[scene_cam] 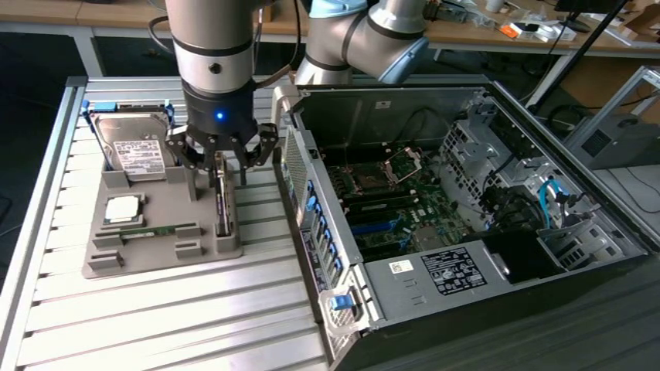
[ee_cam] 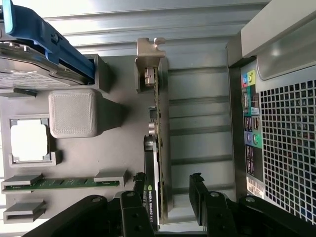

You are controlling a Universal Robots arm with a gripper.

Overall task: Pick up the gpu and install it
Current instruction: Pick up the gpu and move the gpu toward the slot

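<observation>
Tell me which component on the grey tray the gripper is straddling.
The gpu: the card standing on edge, silver bracket at one end, inside the open gripper. The hard drive, processor and memory stick sit aside.

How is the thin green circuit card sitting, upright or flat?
Upright: the thin green circuit card stands on edge in the grey plastic holder tray; the open claw straddles the gpu.

— What is straddled by the gripper?
— The gpu, stood on edge in the grey holder; the fingers are kept spread, one on each side.
— And elsewhere in the holder?
— A memory stick and a hard drive are seen.
</observation>
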